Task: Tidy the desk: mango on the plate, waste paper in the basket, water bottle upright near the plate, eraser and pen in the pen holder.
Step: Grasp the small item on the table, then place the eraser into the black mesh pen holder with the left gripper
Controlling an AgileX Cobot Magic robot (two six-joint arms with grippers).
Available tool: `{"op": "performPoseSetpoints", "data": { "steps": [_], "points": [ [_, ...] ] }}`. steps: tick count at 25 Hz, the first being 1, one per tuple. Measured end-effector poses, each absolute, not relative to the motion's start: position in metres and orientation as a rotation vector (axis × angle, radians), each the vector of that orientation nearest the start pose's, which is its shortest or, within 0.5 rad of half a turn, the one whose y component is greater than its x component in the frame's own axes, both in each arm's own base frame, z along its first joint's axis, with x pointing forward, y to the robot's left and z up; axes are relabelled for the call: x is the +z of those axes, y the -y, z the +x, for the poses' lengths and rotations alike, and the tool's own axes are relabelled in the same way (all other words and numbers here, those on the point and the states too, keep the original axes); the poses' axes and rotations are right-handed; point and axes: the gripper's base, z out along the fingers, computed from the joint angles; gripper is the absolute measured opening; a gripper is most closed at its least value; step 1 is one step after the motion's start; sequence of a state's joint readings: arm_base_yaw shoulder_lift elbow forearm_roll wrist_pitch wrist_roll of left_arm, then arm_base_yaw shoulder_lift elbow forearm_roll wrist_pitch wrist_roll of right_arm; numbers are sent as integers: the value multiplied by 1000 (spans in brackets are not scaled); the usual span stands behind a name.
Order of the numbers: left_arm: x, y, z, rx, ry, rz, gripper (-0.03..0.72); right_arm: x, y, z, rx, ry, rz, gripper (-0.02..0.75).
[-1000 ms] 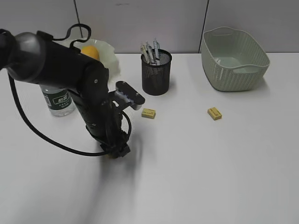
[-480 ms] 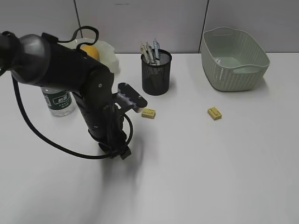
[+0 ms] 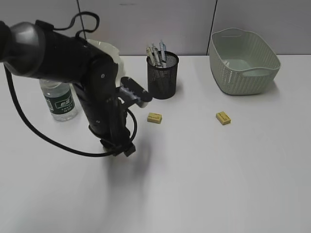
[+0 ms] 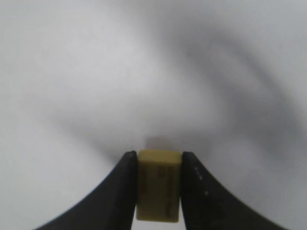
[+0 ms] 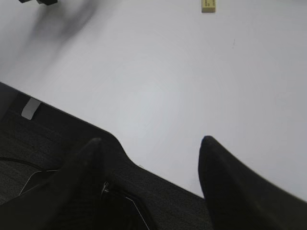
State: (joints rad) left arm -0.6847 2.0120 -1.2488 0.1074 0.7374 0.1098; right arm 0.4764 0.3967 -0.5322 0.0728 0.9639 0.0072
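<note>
Your left gripper [image 4: 158,191] clamps a small yellow rectangular eraser [image 4: 159,184], long axis lengthwise between the fingers; your right gripper [image 5: 148,163] hangs open.

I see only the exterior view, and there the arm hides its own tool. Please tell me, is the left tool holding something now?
Observer: Yes. In the left wrist view the left tool is shut on a yellow eraser, with one finger on each side of it.
Operator: Thank you. And the right arm? I do not find it in my picture at all.
Observer: The right wrist view shows the right tool open with nothing in it, above the front edge of the desk.
</note>
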Motion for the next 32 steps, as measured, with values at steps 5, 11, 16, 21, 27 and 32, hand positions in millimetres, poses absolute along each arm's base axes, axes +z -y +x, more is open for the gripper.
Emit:
{"op": "performPoseSetpoints", "data": {
  "steps": [5,11,16,21,27,32],
  "points": [
    [175,249,316,11,-2601,1192,232,283,-33,52,334,-2273,-525,490],
    [246,270,354,-96,-2337,1033,232,283,-33,52,334,-2273,-525,490],
    [285,273,382,-238,-2086,826,232,283,-33,52,334,-2273,-525,490],
    [283,279,398,-336,-1959,701,232,283,-33,52,334,-2273,-525,490],
    [241,290,415,-349,-1945,677,232,283,-33,52,334,-2273,-525,490],
    [213,288,424,-347,-1997,657,241,283,-33,52,334,-2273,-525,489]
  ]
}}
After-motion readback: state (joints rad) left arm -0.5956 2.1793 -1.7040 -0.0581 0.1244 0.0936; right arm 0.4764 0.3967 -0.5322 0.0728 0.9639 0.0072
